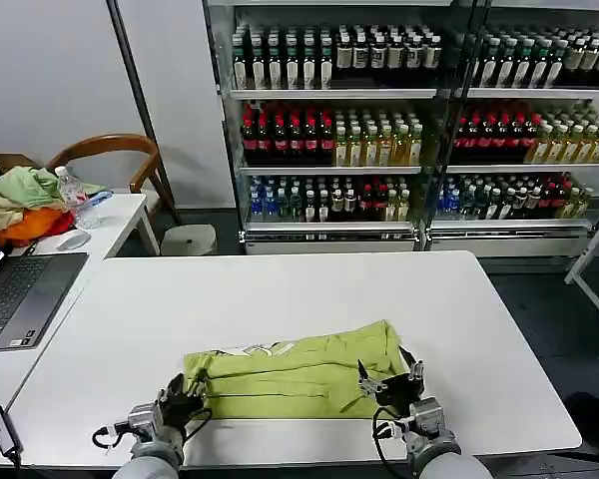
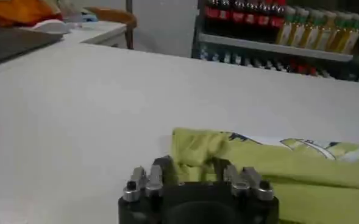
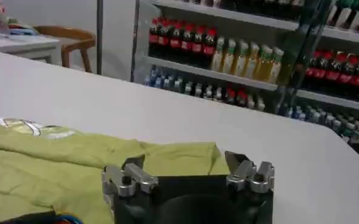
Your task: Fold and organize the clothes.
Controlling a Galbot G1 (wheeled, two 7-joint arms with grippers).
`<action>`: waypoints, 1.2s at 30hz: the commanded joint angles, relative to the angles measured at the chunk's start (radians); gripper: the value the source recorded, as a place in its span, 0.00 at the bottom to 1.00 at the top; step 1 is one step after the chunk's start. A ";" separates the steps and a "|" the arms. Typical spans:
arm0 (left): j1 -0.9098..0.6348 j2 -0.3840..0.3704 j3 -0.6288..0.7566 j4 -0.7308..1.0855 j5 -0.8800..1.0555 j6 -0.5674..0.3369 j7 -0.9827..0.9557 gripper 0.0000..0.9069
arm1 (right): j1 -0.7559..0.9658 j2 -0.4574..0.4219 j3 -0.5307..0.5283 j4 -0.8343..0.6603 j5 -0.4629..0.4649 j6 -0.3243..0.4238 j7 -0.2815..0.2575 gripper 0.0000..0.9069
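The clothes, one lime yellow-green T-shirt (image 1: 299,374), lie folded into a long band near the front edge of the white table (image 1: 280,299). A white printed patch shows along its far edge. My left gripper (image 1: 185,391) is low at the shirt's left end. In the left wrist view this gripper (image 2: 194,170) is open, with the bunched shirt end (image 2: 197,149) lying between its fingers. My right gripper (image 1: 389,382) sits at the shirt's right end. In the right wrist view it (image 3: 184,163) is open wide, with the shirt's corner (image 3: 167,155) just ahead of it.
A side table at the left holds an open laptop (image 1: 20,294), a heap of pale green and orange garments (image 1: 20,205) and a water bottle (image 1: 72,195). A wooden chair (image 1: 110,150) stands behind it. Glass coolers of bottles (image 1: 379,140) line the back.
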 commanded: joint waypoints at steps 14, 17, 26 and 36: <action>0.055 0.020 -0.235 -0.102 0.152 0.128 0.161 0.03 | 0.025 -0.013 0.028 -0.017 -0.010 0.011 0.001 1.00; 0.087 0.030 -0.329 -0.107 0.204 0.150 0.202 0.02 | 0.035 -0.014 0.029 -0.021 -0.009 0.013 0.000 1.00; 0.142 0.067 -0.544 -0.063 0.246 0.174 0.273 0.03 | 0.054 -0.026 0.037 -0.021 -0.008 0.027 -0.002 1.00; 0.122 0.118 -0.512 -0.107 0.267 0.150 0.281 0.03 | 0.077 -0.017 0.033 -0.018 -0.007 0.030 -0.004 1.00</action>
